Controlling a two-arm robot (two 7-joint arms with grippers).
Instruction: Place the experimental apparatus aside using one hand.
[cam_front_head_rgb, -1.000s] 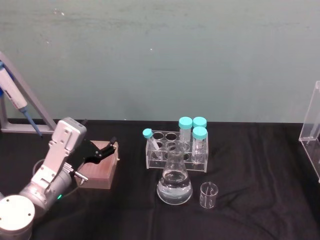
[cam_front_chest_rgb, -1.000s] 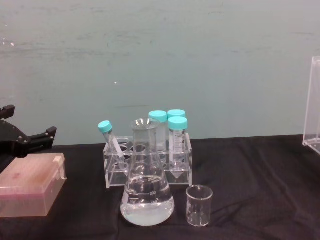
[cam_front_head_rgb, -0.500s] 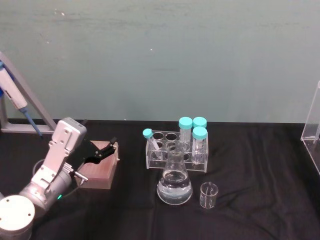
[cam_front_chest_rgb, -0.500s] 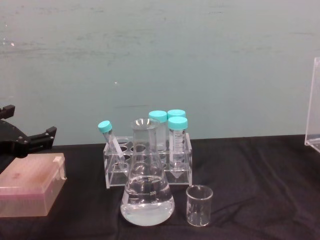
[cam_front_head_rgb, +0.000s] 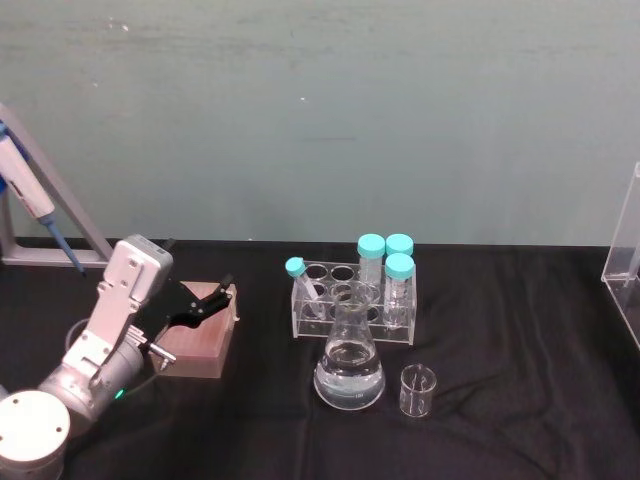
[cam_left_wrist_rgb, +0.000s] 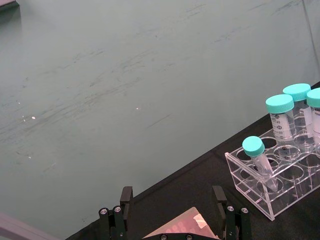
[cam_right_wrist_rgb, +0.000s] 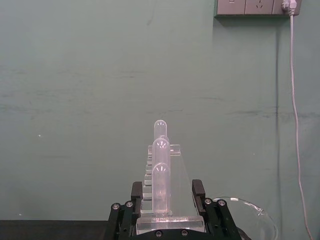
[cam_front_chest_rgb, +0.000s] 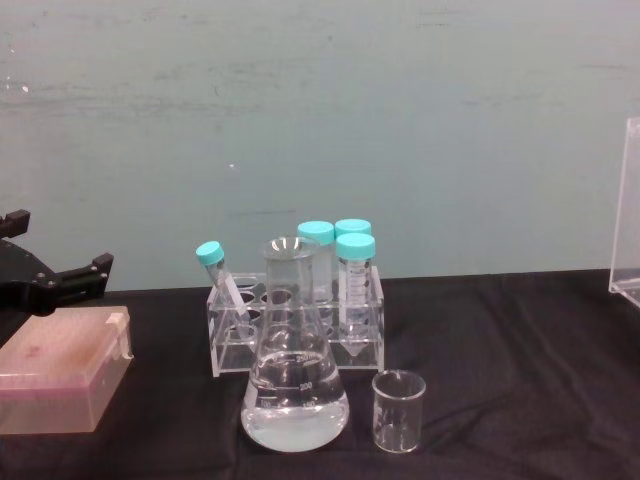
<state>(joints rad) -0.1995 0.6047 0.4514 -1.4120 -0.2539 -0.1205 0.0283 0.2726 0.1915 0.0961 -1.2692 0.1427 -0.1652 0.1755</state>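
Step judged: carrying aside. Black two-jaw right gripper (cam_right_wrist_rgb: 167, 192) pinched tall clear acrylic pipette stand (cam_right_wrist_rgb: 161, 165) at far right. Black left gripper (cam_left_wrist_rgb: 172, 200) parked left, fingers (cam_left_wrist_rgb: 218, 199) spread. Next: set stand upright, release.

I see a black worktop (cam_front_head_rgb: 520, 400) running up to a green wall (cam_front_head_rgb: 320, 120). Near its middle, toward the back edge, stands a clear tube rack (cam_front_head_rgb: 352, 318) with four teal-capped tubes (cam_front_head_rgb: 371, 262): three upright at the rack's right end, one leaning at its left. Well apart, toward the left edge, lies a closed reddish-brown box (cam_front_head_rgb: 200, 340). At the back left corner a blue-and-white pipette (cam_front_head_rgb: 25, 190) hangs on a grey metal stand (cam_front_head_rgb: 62, 210). A wall socket (cam_right_wrist_rgb: 250, 7) with a pale cable (cam_right_wrist_rgb: 295, 100) sits high on the wall.
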